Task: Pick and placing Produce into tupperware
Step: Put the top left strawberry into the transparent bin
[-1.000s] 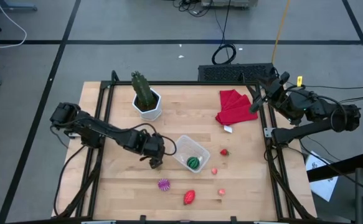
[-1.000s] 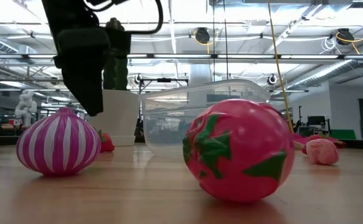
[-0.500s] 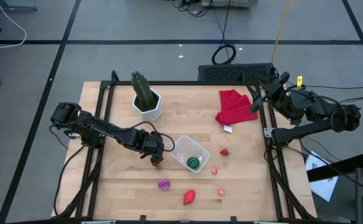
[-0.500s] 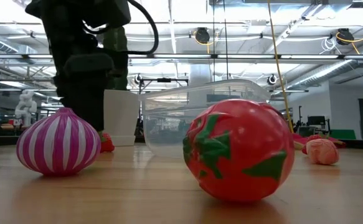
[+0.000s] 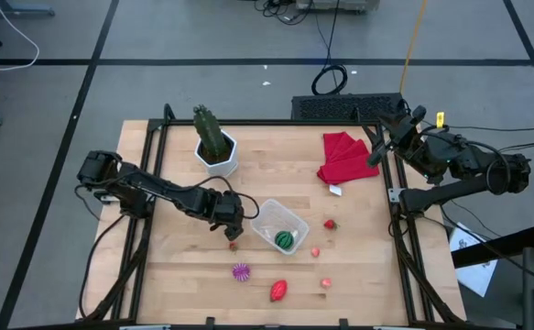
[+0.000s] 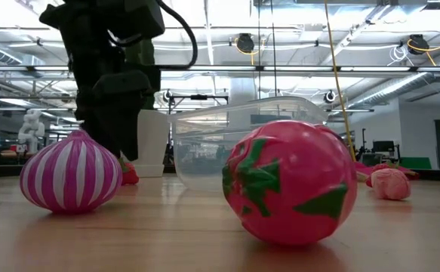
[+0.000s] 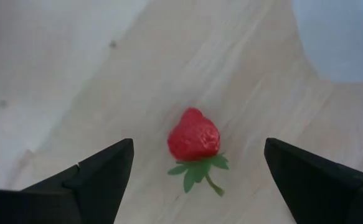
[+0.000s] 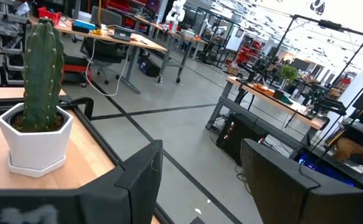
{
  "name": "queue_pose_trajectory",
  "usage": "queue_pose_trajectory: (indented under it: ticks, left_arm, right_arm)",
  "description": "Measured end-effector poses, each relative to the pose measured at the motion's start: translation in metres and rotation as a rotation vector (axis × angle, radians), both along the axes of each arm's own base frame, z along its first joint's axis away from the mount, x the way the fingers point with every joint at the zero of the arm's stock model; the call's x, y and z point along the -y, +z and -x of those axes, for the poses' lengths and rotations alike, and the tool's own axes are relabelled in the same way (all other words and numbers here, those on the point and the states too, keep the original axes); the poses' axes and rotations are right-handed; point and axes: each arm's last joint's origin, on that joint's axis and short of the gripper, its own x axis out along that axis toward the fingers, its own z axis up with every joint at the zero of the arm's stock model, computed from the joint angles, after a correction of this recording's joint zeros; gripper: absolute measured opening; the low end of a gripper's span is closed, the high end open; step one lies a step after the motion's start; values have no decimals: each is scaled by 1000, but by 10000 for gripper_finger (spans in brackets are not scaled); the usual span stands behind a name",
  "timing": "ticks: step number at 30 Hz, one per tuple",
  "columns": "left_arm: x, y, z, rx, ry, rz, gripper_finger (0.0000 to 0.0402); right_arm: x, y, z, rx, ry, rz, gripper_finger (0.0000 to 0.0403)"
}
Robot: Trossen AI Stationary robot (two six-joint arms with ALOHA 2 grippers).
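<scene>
My left gripper (image 7: 198,152) is open and points down over a small red strawberry (image 7: 193,140) that lies on the table, one finger standing on either side of it without touching. In the high view this gripper (image 5: 233,235) is just left of the clear tupperware (image 5: 278,226), which holds the green striped melon (image 5: 286,240). The purple ridged piece (image 5: 240,271), a large red fruit (image 5: 278,291) and small berries (image 5: 315,251) lie on the wood nearer the front edge. My right gripper (image 8: 200,180) waits open at the table's far right edge.
A cactus in a white hexagonal pot (image 5: 215,147) stands at the far left of the table. A red cloth (image 5: 344,156) lies at the far right. In the low view the purple piece (image 6: 70,181) and the large red fruit (image 6: 289,183) sit close to the camera.
My left gripper has come down over the small red strawberry, shifting slightly toward the tupperware. Nothing on the table has moved.
</scene>
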Motion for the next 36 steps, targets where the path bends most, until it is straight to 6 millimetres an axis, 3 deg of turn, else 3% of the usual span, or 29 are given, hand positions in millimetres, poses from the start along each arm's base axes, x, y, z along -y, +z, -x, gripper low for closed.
queue_pose_trajectory:
  ticks: [7,36]
  left_arm:
    - [3,-13,-3,-40,25,39,367]
    - [2,-13,-3,-37,54,24,367]
  right_arm:
    - [0,0,0,0,0,0,209]
    - [0,0,0,0,0,0,209]
